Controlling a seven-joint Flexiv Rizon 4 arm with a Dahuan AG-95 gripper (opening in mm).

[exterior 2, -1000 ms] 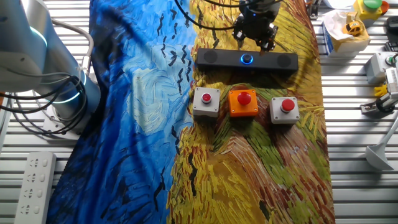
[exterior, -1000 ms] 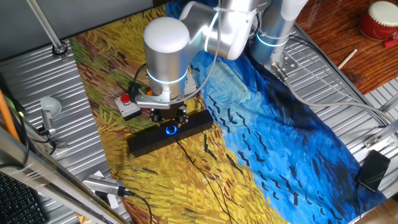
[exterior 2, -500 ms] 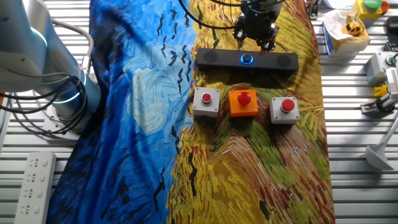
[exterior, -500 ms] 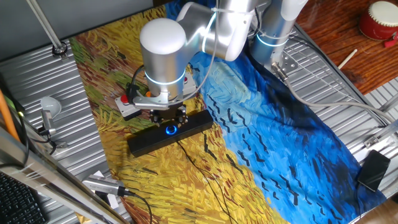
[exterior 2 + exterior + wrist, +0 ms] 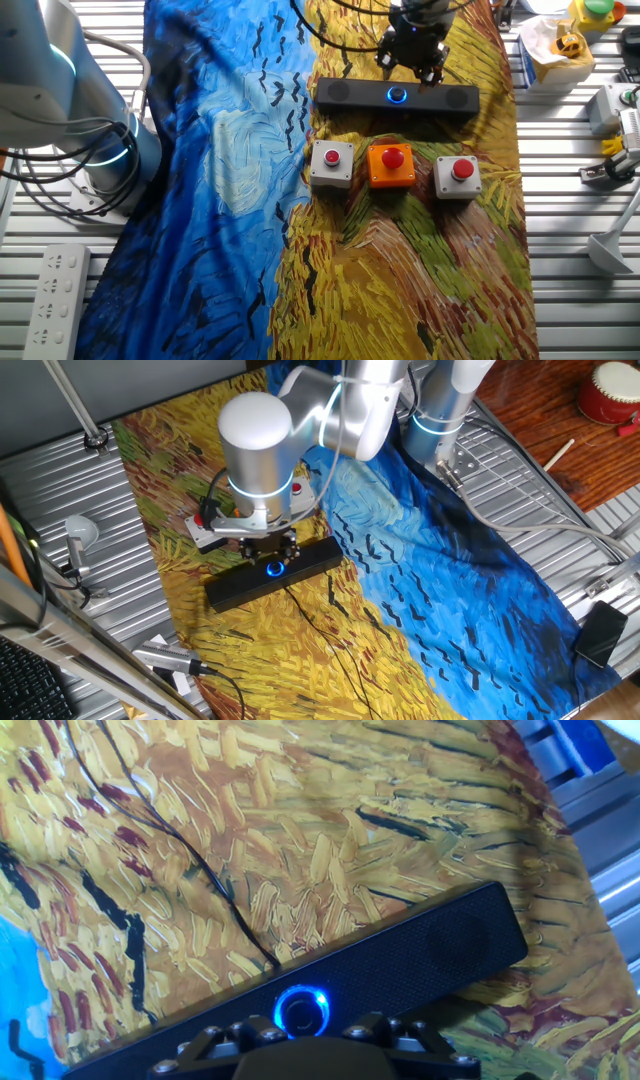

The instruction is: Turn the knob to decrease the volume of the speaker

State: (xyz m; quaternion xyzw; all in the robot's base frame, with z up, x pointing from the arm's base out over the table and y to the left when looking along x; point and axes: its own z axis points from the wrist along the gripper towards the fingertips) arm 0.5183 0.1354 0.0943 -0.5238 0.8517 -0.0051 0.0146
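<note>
Long black speaker (image 5: 272, 575) lying flat on the painted yellow-and-blue cloth (image 5: 230, 200), roughly at the yellow part's far edge in the other fixed view, with a thin black cable (image 5: 180, 850) trailing off across the cloth. Knob (image 5: 398, 95) at the bar's middle, ringed in glowing blue, plainly visible in all three views. Gripper (image 5: 270, 548) hanging directly over the bar, close above the knob but apart from it in the fixed views; in the hand view the black base of the hand and the joints of the two spread fingers showing at the bottom edge, just below the lit ring. Fingers spread apart. Nothing seen pinched between them. Silver arm (image 5: 258, 445) with a lit cyan band rising behind the hand. In front of the speaker, in a row on the cloth: grey box with red button (image 5: 332, 164), orange box with red button (image 5: 391, 164), second grey box with red button (image 5: 458, 176)
</note>
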